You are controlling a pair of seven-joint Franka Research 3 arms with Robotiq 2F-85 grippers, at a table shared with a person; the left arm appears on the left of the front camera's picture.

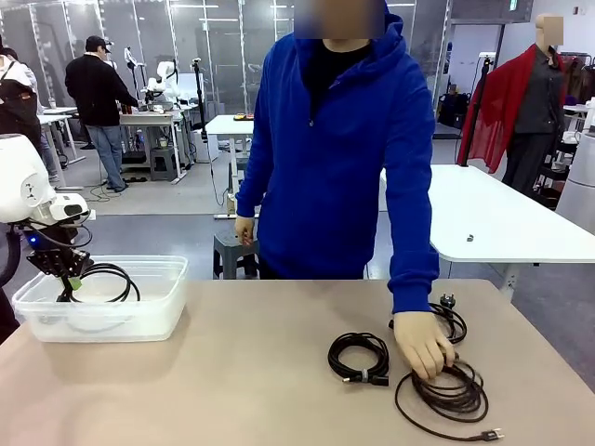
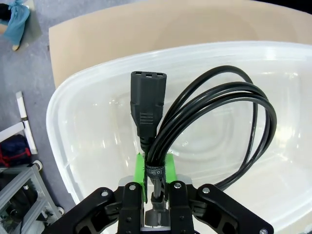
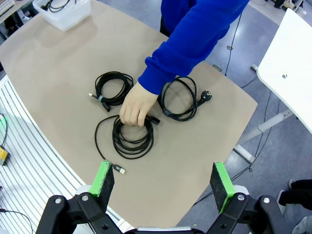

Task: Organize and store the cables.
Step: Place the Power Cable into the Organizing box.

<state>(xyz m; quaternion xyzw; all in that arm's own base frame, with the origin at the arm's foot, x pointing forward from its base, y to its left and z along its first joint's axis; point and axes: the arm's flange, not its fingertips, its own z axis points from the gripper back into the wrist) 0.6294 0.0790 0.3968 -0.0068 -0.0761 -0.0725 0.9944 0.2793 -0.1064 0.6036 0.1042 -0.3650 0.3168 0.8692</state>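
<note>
Table (image 1: 232,372) had a clear bin (image 1: 158,316) at the robot's left. Person's hand (image 1: 423,342) rested on the loose cable (image 1: 453,395), with the tight cable (image 1: 359,357) and the plug cable (image 1: 453,321) just beside it. Left gripper (image 2: 155,168) was clamped on the held cable (image 2: 219,112) over the bin. Right gripper (image 3: 163,180) was wide open and empty, high above the table.

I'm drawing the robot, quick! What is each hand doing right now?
Left hand: closed on a black cable, over the tub.
Right hand: open, holding nothing.
Person's hand: on a coiled cable on the table.
</note>
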